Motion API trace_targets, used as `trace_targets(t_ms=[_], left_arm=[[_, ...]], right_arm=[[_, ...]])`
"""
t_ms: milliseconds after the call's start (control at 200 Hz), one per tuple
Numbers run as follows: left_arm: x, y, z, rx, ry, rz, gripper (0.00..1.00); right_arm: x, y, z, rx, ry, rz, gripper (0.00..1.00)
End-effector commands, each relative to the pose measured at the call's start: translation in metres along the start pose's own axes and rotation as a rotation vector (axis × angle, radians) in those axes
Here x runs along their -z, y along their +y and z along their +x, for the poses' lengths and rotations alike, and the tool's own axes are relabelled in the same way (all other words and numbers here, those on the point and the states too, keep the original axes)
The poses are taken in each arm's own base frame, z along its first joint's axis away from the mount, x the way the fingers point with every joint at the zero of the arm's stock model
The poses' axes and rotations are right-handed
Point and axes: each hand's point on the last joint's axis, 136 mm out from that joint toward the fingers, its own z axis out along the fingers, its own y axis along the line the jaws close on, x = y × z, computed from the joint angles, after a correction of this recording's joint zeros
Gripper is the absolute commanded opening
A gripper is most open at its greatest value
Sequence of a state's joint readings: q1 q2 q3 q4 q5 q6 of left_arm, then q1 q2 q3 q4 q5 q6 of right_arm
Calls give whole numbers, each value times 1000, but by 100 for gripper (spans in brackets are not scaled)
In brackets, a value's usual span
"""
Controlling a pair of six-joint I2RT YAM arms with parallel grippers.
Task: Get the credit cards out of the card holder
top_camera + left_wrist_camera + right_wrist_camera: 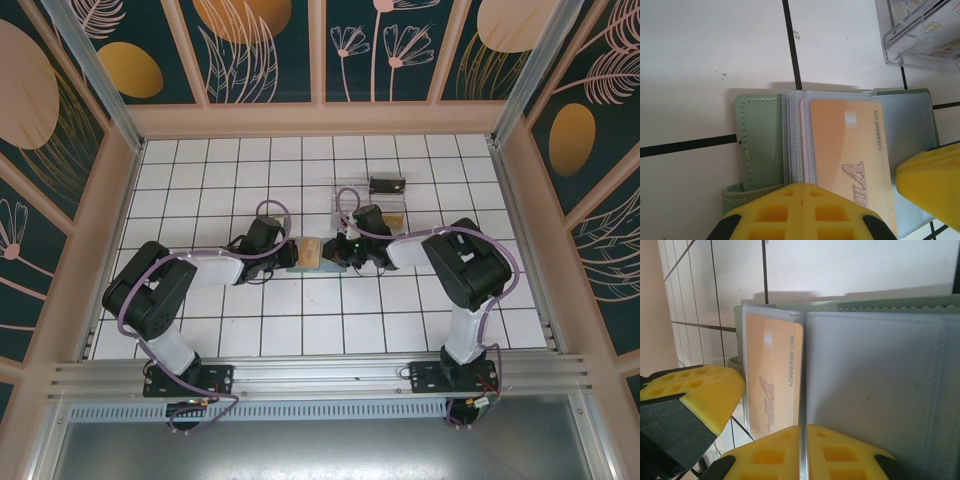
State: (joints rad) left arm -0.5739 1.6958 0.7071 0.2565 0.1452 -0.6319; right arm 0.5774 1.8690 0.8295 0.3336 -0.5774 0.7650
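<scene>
The grey-green card holder (308, 253) lies open on the tiles between the two grippers. In the left wrist view its green cover (757, 145) is at the left, with clear sleeves fanned beside it and an orange credit card (845, 150) in the top sleeve. My left gripper (802, 187) is shut, its tips over the near edge of the sleeves; whether it pinches one is unclear. My right gripper (802, 432) is slightly open around the thin edge of a clear sleeve, with the orange card (772, 385) to its left and a pale, empty-looking sleeve (875, 390) to its right.
A clear plastic tray (368, 200) holding a small black box (387, 186) stands just behind the right gripper, and its corner (920, 35) is close to the holder. The two grippers' yellow fingers (690, 395) are about a card's width apart. Raised walls ring the tiled table.
</scene>
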Motion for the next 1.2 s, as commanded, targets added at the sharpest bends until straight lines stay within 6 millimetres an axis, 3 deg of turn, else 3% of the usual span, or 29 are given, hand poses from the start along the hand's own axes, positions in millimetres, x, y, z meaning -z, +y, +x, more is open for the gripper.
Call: trace_targets(t_ms=[0, 691, 836, 931, 1191], left_arm=[[-7, 29, 28, 18, 101, -101, 0], [-6, 30, 31, 20, 105, -100, 0], [-6, 30, 31, 19, 104, -101, 0], [-6, 31, 32, 21, 106, -106, 0], [-5, 36, 32, 19, 106, -130, 0]], right_arm=[[-2, 6, 0, 18, 8, -25, 14], [-13, 3, 4, 32, 33, 22, 18], [-11, 2, 4, 31, 26, 28, 12], [-9, 1, 4, 34, 19, 33, 0], [1, -5, 2, 24, 0, 44, 0]])
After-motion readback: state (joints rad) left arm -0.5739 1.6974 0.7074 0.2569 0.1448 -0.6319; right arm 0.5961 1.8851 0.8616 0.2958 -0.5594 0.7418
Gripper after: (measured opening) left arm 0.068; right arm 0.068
